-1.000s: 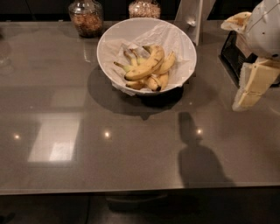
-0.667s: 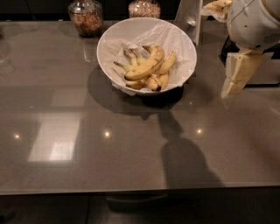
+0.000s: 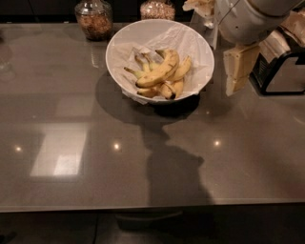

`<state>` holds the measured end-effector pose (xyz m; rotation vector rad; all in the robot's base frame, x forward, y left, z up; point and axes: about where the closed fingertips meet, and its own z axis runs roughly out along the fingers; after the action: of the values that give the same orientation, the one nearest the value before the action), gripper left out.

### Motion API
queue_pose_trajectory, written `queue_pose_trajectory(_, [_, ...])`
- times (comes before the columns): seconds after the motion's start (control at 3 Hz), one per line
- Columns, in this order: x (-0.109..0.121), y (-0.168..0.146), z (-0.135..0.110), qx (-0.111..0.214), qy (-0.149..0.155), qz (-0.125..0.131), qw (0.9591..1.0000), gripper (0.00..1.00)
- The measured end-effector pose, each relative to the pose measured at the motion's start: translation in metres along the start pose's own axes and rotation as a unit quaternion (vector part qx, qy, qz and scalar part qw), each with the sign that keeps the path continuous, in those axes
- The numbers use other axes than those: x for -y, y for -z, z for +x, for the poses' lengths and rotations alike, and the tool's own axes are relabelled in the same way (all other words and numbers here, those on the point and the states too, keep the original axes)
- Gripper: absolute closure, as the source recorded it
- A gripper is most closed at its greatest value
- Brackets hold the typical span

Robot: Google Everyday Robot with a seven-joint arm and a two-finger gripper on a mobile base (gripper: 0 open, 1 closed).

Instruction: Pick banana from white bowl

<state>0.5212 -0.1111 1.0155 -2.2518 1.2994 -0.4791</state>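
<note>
The large white bowl (image 3: 120, 44) with crumpled white paper lining stands at the back middle of the grey countertop. Several yellow bananas lie in it. The banana (image 3: 158, 73), longest and thickest, with brown specks and a dark tip, lies across the top of the pile, slanting from lower left to upper right. My gripper (image 3: 239, 70), cream-coloured under the white arm, hangs in the air just right of the bowl's right rim, above the countertop, touching nothing. It holds nothing that I can see.
Two glass jars stand behind the bowl, one with brown nuts (image 3: 94, 18) at the left and one with grains (image 3: 157, 8) in the middle. A black stand with packets (image 3: 282, 62) is at the far right. The arm's shadow (image 3: 174, 171) falls on the countertop.
My gripper has moved left and a little up, from the right edge to just beside the bowl's right rim. Its shadow has shifted left. The bananas have not moved.
</note>
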Motion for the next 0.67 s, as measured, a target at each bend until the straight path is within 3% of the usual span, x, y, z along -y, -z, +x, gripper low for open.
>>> queue_pose_trajectory(0.67, [0.0043,-0.0050,-0.0030,-0.007,0.015,0.004,0.9999,0.00])
